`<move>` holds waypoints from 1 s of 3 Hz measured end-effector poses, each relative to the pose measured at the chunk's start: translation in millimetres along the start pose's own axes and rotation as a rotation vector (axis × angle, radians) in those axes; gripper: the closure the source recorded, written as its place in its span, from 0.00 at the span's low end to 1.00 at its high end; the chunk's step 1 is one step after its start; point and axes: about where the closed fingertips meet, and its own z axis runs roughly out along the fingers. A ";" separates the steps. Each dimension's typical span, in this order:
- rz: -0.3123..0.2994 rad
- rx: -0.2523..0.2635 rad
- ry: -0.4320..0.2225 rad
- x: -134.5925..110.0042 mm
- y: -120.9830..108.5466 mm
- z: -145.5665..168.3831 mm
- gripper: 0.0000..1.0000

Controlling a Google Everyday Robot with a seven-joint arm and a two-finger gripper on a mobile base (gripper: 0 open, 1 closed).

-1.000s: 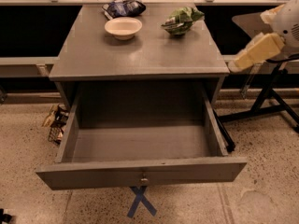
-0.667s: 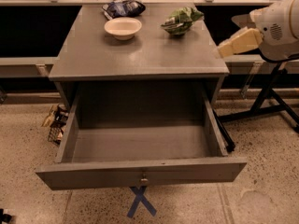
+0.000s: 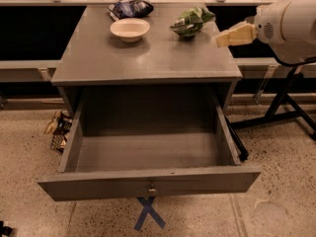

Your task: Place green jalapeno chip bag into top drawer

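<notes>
The green jalapeno chip bag [image 3: 190,21] lies crumpled on the grey cabinet top at the back right. The top drawer [image 3: 148,182] is pulled wide open below, its grey box showing nothing inside and a small metal knob at the front panel's centre. My gripper [image 3: 223,37], with cream-coloured fingers on a white arm, hangs at the right edge of the cabinet top, to the right of the bag and a little nearer the camera, apart from it and holding nothing that I can see.
A white bowl [image 3: 129,29] stands at the back left of the cabinet top [image 3: 123,58], with a dark blue and white chip bag [image 3: 129,8] behind it. A black stand [image 3: 281,102] is on the right floor, a blue tape cross [image 3: 149,215] in front, and a wire basket of bags [image 3: 59,128] at the left.
My arm has swung left and back from the right side, bringing the gripper closer to the green bag. Nothing on the cabinet has moved.
</notes>
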 end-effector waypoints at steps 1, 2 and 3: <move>-0.018 0.017 -0.042 -2.9 0.0 17.1 0.00; -0.015 0.044 -0.126 -15.8 -15.4 57.4 0.00; 0.013 0.098 -0.172 -27.2 -34.6 93.4 0.00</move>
